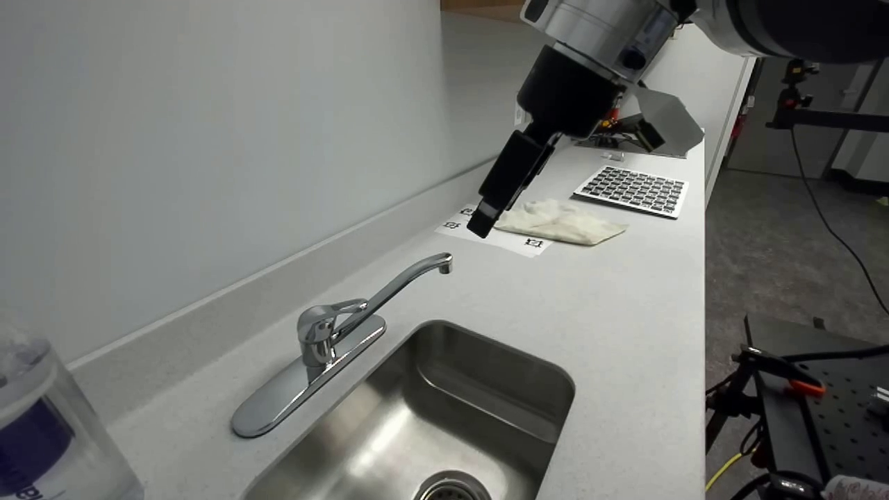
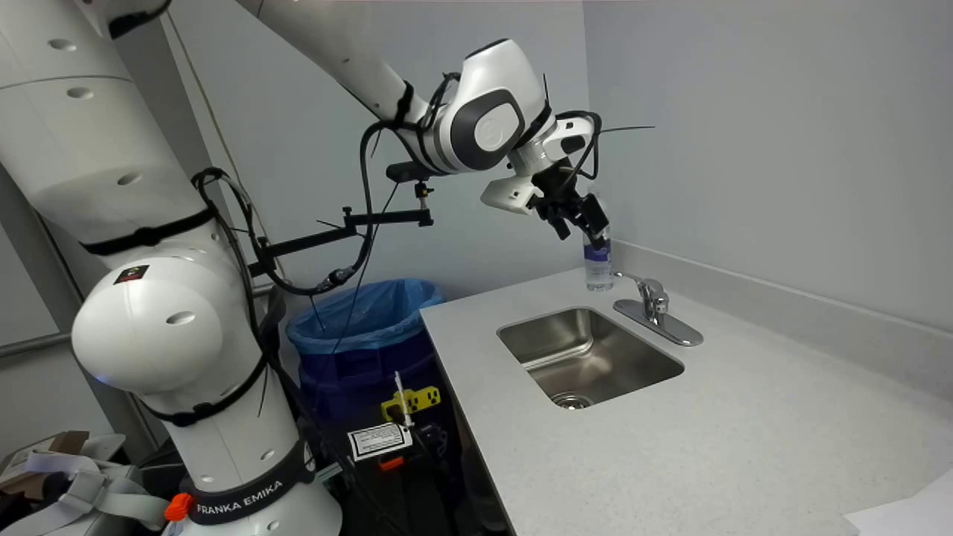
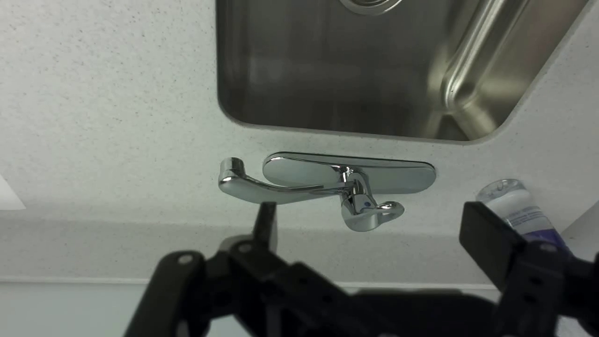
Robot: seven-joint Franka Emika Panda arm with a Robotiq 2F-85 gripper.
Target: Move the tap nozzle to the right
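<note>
The tap nozzle (image 1: 399,283) is a slim curved chrome tube. In an exterior view it runs along the wall side of the sink, its tip turned toward the arm's side. In the wrist view the nozzle (image 3: 262,190) points left from the faucet body. The chrome lever handle (image 3: 362,221) sits on top of the body. In an exterior view the faucet (image 2: 655,298) is small and the nozzle is hard to tell. My gripper (image 3: 367,210) is wide open and empty. In an exterior view the gripper (image 1: 480,223) is above and beyond the nozzle tip, apart from it.
The steel sink (image 1: 496,364) lies in front of the faucet base plate (image 1: 274,403). A clear plastic bottle (image 3: 526,213) stands near the faucet. A wall (image 1: 243,125) runs behind the counter. A cloth (image 1: 555,221) and a patterned board (image 1: 635,189) lie farther along the counter.
</note>
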